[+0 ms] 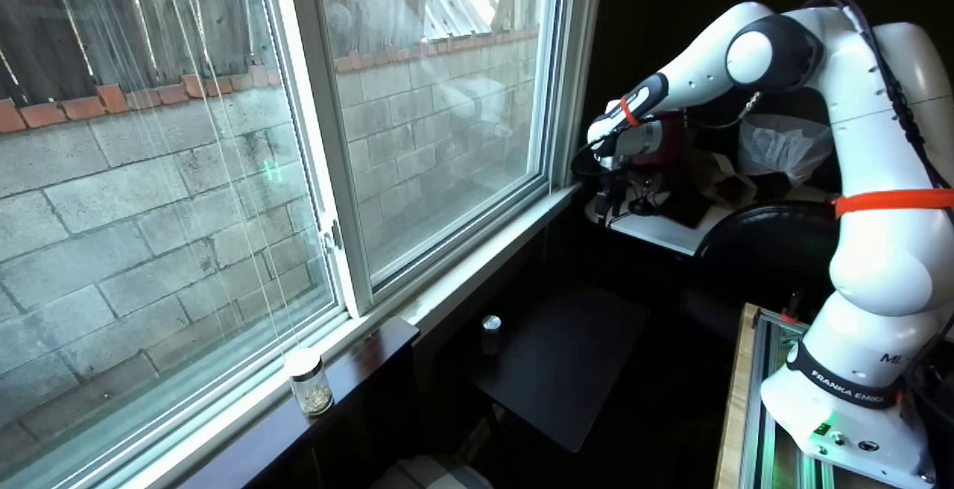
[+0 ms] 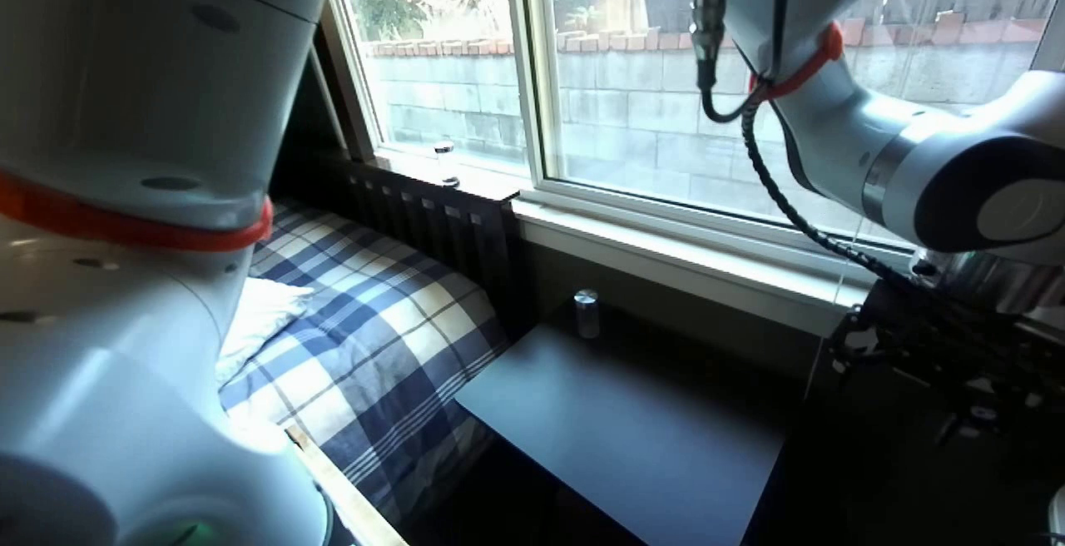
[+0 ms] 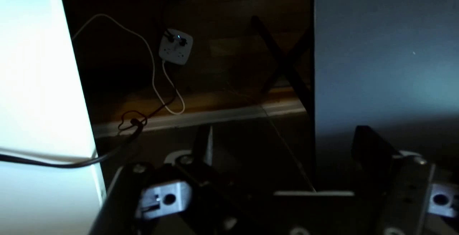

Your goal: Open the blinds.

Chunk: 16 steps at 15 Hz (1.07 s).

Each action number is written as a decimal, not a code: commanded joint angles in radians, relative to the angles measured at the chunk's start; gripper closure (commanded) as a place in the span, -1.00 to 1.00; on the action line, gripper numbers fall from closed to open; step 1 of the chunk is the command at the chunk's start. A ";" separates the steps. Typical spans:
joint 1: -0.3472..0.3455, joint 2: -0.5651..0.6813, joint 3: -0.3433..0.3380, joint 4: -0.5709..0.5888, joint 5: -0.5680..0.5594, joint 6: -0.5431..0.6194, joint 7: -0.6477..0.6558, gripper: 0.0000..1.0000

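The slats of the blinds do not show in any view. Thin pale cords [image 1: 257, 269] hang in front of the near window pane in an exterior view. A single thin cord [image 2: 819, 359] hangs below the window sill beside my gripper [image 2: 907, 388]. In the wrist view a thin cord [image 3: 299, 164] runs slantwise through the space between the two fingers of my gripper [image 3: 285, 140]. The fingers are wide apart and hold nothing. How near the cord is to the fingers in depth is hard to tell. My gripper [image 1: 622, 206] also shows, dark, by the window's far corner.
The window sill [image 1: 477, 262] runs along the wall. A lidded jar [image 1: 311, 392] stands on the dark ledge. A can [image 2: 587, 313] stands on the black table [image 2: 616, 421]. A white desk [image 3: 39, 84] and the black table flank the gripper's space.
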<state>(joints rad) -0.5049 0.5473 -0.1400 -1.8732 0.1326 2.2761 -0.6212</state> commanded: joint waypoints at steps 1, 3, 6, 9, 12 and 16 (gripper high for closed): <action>0.015 -0.223 0.019 -0.240 0.082 0.126 0.030 -1.00; 0.026 -0.320 0.021 -0.344 0.133 0.212 0.010 -1.00; 0.045 -0.447 0.010 -0.477 0.203 0.307 -0.024 -1.00; 0.078 -0.416 -0.025 -0.431 0.175 0.279 -0.012 -1.00; 0.087 -0.463 -0.036 -0.472 0.176 0.281 -0.014 -1.00; 0.088 -0.464 -0.036 -0.475 0.176 0.282 -0.015 -1.00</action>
<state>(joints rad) -0.4642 0.0837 -0.1295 -2.3489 0.3040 2.5604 -0.6339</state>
